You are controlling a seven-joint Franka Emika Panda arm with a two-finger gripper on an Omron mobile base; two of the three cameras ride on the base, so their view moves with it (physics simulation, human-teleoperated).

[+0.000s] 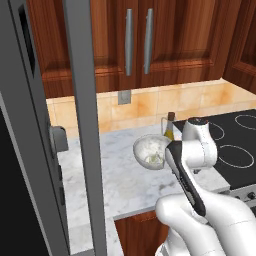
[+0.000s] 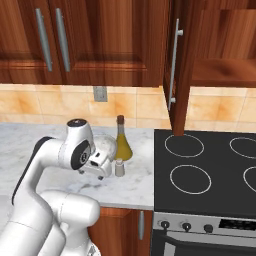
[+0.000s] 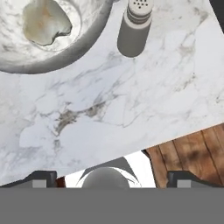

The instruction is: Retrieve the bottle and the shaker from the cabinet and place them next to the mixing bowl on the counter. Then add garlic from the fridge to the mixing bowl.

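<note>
The hand [image 2: 101,169] hangs low over the front part of the table [image 2: 30,137], pointing down at the stone, with its two dark fingertips [image 3: 41,179] spread as wide as they go and nothing between them. The white arm folds sharply above it: a rounded elbow joint with a dark cap stands up behind the hand, and a thick smooth forearm with a dark stripe runs back and down to the bulky base.

Just beside the hand stands the shaker [image 2: 119,167], a short pale grey cylinder with a rounded, perforated cap, upright on the table. In the hand view the shaker [image 3: 134,28] sits just beside the rim of the mixing bowl [image 3: 76,46], a round grey metal bowl with a whitish speckled inside that holds a pale, lumpy piece, which may be the garlic. Behind the shaker rises the bottle [image 2: 121,142], olive-yellow with a wide cone body, a thin dark neck and a brown stopper; it stands next to the bowl.

The table is white-grey marbled stone over reddish wooden base units. To its right lies a flat black stovetop [image 2: 210,170] with pale ring marks. Above, the cabinet [image 2: 177,65] of glossy reddish-brown wood has its door swung open, a thin metal bar handle on its edge. In the left base view the grey fridge [image 1: 47,125] door stands open at the left.
</note>
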